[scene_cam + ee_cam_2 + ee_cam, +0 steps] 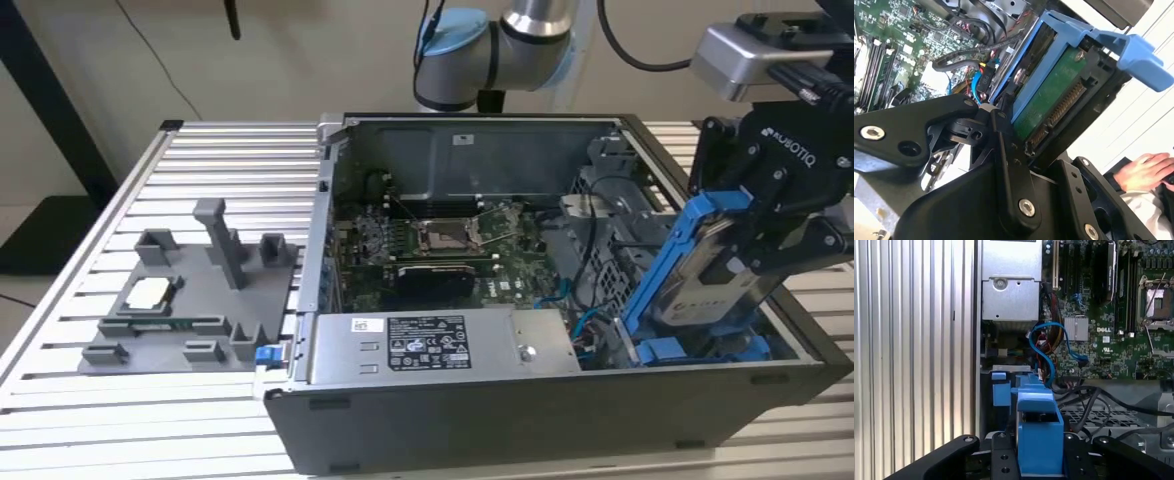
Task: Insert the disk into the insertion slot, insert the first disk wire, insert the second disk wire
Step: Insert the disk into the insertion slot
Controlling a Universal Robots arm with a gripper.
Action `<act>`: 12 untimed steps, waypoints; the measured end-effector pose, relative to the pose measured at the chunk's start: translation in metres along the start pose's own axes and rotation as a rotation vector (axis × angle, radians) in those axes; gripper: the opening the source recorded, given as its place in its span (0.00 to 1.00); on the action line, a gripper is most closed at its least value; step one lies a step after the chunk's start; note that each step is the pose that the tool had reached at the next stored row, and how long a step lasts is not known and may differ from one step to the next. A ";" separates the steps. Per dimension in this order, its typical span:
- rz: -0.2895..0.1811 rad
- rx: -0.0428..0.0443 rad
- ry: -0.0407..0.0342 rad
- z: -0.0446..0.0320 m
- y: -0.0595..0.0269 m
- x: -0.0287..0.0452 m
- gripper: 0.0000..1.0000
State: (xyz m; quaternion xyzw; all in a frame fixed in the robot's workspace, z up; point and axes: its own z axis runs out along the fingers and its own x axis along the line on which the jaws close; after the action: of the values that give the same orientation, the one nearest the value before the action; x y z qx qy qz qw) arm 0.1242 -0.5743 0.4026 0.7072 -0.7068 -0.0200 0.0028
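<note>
Slatted aluminium table [80, 400] carries an open computer case [534, 440], with a grey fixture tray [174, 300] lying beside it toward the exterior view's left. Inside the case the motherboard [441, 240] sits at the middle and a grey labelled power-supply box [441, 345] lies along the near wall. At the exterior view's right the gripper [731, 268] is clamped on the disk [687, 290], its black fingers pressed on the blue carrier frame. The disk stands steeply tilted inside the case's right end, its lower end down among blue plastic parts near the corner. The second wrist view shows the disk's green circuit board and connector edge, and a person's hand [1146, 170] outside the case. A looped blue cable [1041, 340] lies over the motherboard's edge in the first wrist view.
</note>
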 end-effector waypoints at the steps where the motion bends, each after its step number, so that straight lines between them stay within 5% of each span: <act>1: 0.000 -0.0065 -0.0002 -0.0004 -0.0005 0.0000 0.33; 6: 0.002 -0.0494 0.0045 -0.0032 -0.0049 0.0000 0.33; 12: 0.002 -0.0514 0.0046 0.0029 -0.0113 0.0001 0.33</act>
State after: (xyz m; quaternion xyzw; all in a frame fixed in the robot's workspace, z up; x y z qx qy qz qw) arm 0.1354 -0.5743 0.3993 0.7063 -0.7066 -0.0365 0.0226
